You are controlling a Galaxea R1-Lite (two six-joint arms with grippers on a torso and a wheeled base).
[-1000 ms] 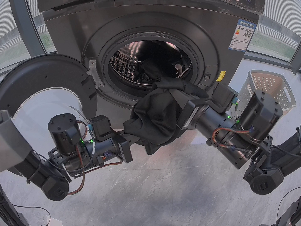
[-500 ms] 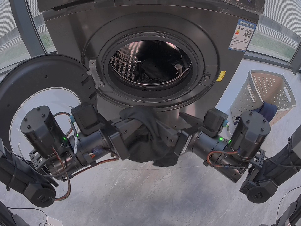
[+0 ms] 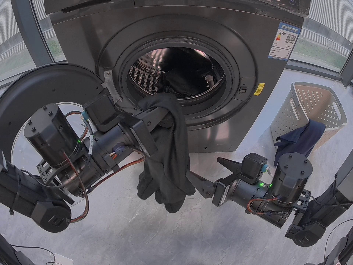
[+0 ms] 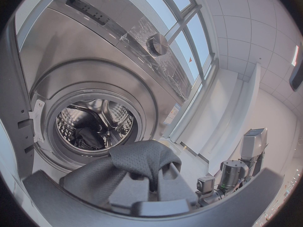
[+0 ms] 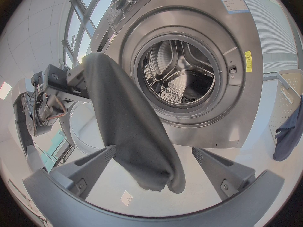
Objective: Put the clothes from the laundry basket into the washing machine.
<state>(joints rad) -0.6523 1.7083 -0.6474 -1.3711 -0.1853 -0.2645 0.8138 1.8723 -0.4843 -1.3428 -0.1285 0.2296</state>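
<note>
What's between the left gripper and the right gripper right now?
The black garment, held by the left gripper, hangs down in front of the open right gripper; the head view shows it.

Pale marbled floor (image 3: pixel 206 236), washing machine (image 3: pixel 176 26) standing on it, laundry basket (image 3: pixel 317 101) beside

A pale grey, marble-veined floor (image 3: pixel 191 236) with a soft sheen spreads across the room. Tall windows (image 3: pixel 14 45) in dark frames (image 3: pixel 27 26) curve around behind, letting in daylight, with greenery outside. Overhead, a white panelled ceiling (image 4: pixel 252 22) carries a bright strip light (image 4: pixel 295 55).
</note>
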